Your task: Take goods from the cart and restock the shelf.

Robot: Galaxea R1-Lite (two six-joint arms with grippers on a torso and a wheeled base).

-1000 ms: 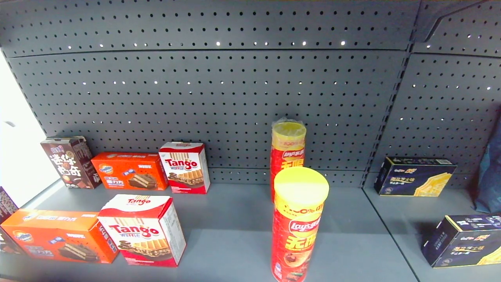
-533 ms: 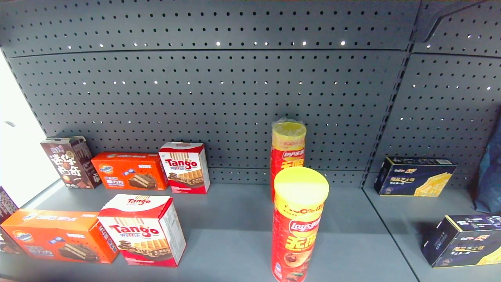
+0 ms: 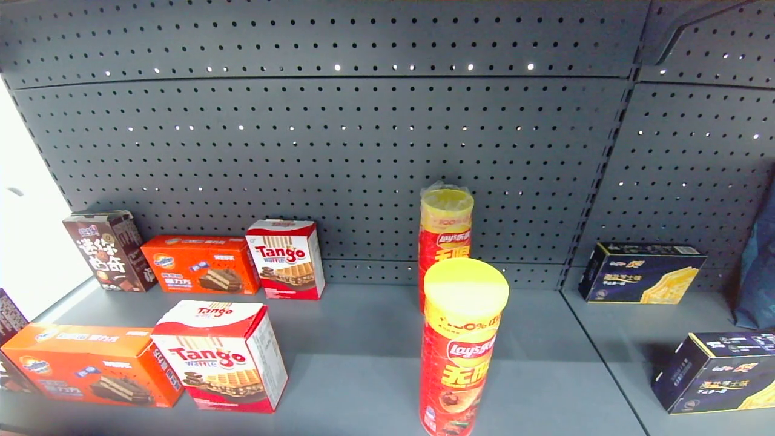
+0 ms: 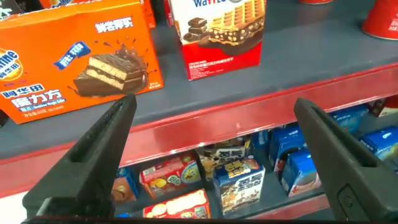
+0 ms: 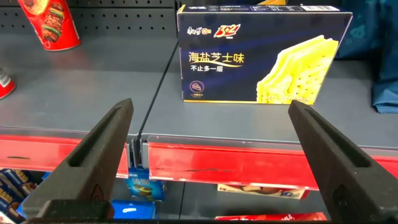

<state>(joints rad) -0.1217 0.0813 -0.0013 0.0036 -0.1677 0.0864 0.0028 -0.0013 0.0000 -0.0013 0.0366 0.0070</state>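
On the grey shelf [image 3: 363, 363] stand two red chip cans with yellow lids [image 3: 463, 345] [image 3: 446, 236], two red-and-white wafer boxes [image 3: 221, 357] [image 3: 286, 259], two orange cake boxes [image 3: 91, 372] [image 3: 200, 264] and two navy cracker boxes [image 3: 642, 272] [image 3: 717, 372]. My left gripper [image 4: 214, 104] is open and holds nothing. It hangs in front of the shelf's red front edge [image 4: 249, 118], facing an orange cake box [image 4: 74, 56] and a wafer box [image 4: 221, 31]. My right gripper [image 5: 211, 104] is open too, level with the front edge [image 5: 230, 158], facing a navy cracker box [image 5: 258, 53].
A brown box [image 3: 109, 250] stands at the back left. A dark blue bag [image 3: 757, 278] sits at the far right. The perforated back panel [image 3: 339, 151] closes the shelf behind. Blue and red packages [image 4: 236, 180] fill the lower shelf. A divider [image 5: 155, 81] separates two shelf sections.
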